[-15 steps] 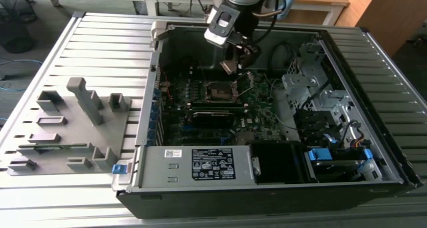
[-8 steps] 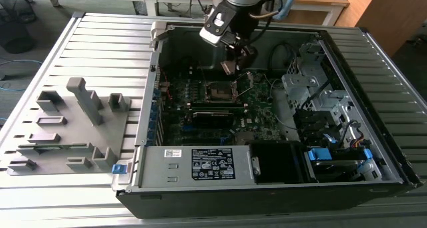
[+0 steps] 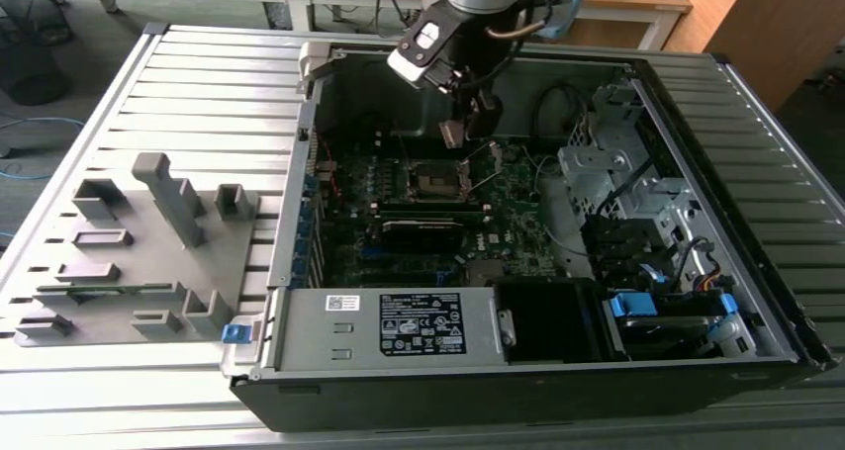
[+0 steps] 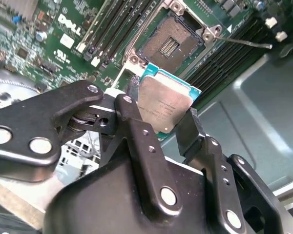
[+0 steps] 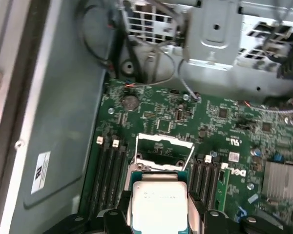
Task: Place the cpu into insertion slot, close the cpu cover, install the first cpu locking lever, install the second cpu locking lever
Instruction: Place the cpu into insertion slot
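While the arm reaches down from the upper centre of the exterior view into the open case point(image 3: 528, 410), its gripper point(image 3: 458, 134) hangs over the green board point(image 3: 422, 247), near the slot point(image 3: 433, 178) but apart from it. Its two black fingers point(image 4: 136, 141) pinch the cpu point(image 4: 167, 105) by opposite edges, and the chip's silver-grey top faces the camera in both wrist views. The cpu is held clear of the board and is not seated. In the second wrist view the slot lies bare, with its dark centre and silvery rim showing past the chip's far edge. A thin lever point(image 4: 244, 43) juts out free just beside it. In the first wrist view the cover point(image 5: 166, 140) stands tilted up and open, with the green board visible through its cut-out middle. Long black memory slots point(image 5: 110, 168) run along both sides of the socket. The case lies on a slatted metal table point(image 3: 198, 74). A grey fixture point(image 3: 133, 242) sits on the table towards the exterior view's left, just beside the case.
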Available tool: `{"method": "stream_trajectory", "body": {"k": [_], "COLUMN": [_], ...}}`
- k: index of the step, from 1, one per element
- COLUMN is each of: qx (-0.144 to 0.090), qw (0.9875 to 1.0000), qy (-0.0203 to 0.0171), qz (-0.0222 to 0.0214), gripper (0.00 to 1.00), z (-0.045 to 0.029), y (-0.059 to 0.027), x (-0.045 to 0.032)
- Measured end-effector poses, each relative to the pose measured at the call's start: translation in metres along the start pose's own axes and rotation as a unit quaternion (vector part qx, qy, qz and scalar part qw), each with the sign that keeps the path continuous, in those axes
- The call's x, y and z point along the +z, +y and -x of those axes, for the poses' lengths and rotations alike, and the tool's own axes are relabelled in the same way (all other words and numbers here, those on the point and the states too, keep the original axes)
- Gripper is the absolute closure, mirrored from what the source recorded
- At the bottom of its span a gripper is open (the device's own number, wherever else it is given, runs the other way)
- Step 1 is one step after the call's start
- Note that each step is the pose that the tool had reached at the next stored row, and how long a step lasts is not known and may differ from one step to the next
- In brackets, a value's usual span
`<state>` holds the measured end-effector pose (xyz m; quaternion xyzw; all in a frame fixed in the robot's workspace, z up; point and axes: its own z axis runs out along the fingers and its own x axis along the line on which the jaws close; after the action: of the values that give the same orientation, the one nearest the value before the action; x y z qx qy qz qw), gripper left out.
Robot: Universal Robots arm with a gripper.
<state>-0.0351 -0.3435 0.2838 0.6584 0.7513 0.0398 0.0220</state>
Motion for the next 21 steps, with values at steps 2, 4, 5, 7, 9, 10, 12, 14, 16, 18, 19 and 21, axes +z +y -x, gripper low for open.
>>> {"method": "stream_trajectory", "body": {"k": [2,4,5,7,9,10,12,14,16,18,19,21], "qx": [0.018,0.036,0.045,0.063,0.074,0.074,0.075,0.075,0.075,0.075,0.075,0.075], "qw": [0.9998,0.9994,0.999,0.998,0.9972,0.9972,0.9972,0.9972,0.9972,0.9971,0.9971,0.9971], "qy": [-0.0016,-0.0032,-0.0039,-0.0056,-0.0067,-0.0067,-0.0067,-0.0067,-0.0063,-0.0061,-0.0061,-0.0061], "qz": [0.0004,0.0007,0.0009,0.0013,0.0014,0.0014,0.0014,0.0008,-0.006,-0.0104,-0.0104,-0.0104], "gripper": [0.46,0.46,0.46,0.46,0.46,0.46,0.46,0.46,0.46,0.46,0.46,0.46], "z": [0.0,0.0,0.0,0.0,0.0001,0.0001,0.0,0.0,0.0,0.0,0.0,0.0001], "y": [0.0,-0.0001,-0.0001,-0.0001,-0.0001,-0.0001,-0.0001,-0.0001,-0.0001,-0.0001,-0.0002,-0.0001], "x": [0.0004,0.0008,0.001,0.0013,0.0013,0.0013,0.0014,0.0014,0.0016,0.0016,0.0016,0.0016]}}
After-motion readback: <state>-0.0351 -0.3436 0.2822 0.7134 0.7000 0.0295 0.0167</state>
